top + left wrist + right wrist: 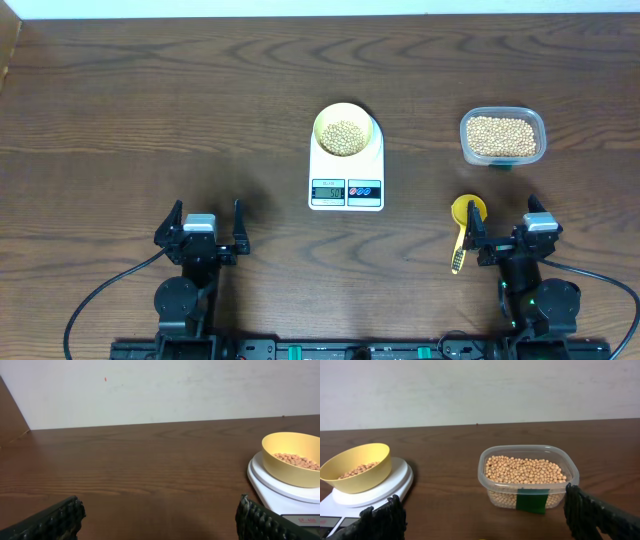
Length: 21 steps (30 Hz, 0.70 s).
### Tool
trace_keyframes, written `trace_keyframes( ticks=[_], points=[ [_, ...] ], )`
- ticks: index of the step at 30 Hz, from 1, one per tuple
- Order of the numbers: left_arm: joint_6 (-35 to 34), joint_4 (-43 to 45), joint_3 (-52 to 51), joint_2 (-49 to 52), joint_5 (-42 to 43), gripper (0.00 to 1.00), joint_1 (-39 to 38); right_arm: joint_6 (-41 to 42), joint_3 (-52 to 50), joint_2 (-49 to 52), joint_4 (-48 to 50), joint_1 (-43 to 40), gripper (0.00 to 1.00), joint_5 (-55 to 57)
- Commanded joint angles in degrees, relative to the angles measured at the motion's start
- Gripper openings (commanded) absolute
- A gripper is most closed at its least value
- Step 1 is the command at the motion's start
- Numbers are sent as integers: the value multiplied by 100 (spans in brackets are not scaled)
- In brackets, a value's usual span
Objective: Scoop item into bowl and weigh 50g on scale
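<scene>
The pale-yellow bowl (346,131) sits on the white scale (346,187) at mid-table and holds a layer of tan beans (345,136). From the left wrist the bowl (294,460) and scale (272,487) appear at the right edge; from the right wrist the bowl (357,467) and scale (380,491) lie at the left. More beans (525,470) fill a clear tub (502,136). My left gripper (205,228) stands open near the front left, with nothing between its fingers. Front right, my right gripper (508,228) is open and empty too.
A yellow measuring spoon (463,227) lies on the table just left of my right gripper, its handle toward the front edge. The clear tub (528,478) carries a green label on its near wall. A pale wall runs behind the table's far edge.
</scene>
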Motion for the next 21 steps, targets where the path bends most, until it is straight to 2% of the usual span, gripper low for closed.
trace_keyframes(
  ticks=[1,21],
  points=[
    [0,-195,-98,-63,-55,98,24,39,-26,-31,-9,-15,99,46],
    [0,-197,-98,-46,-55,98,72,39,-26,-31,-9,-15,99,46]
  ],
)
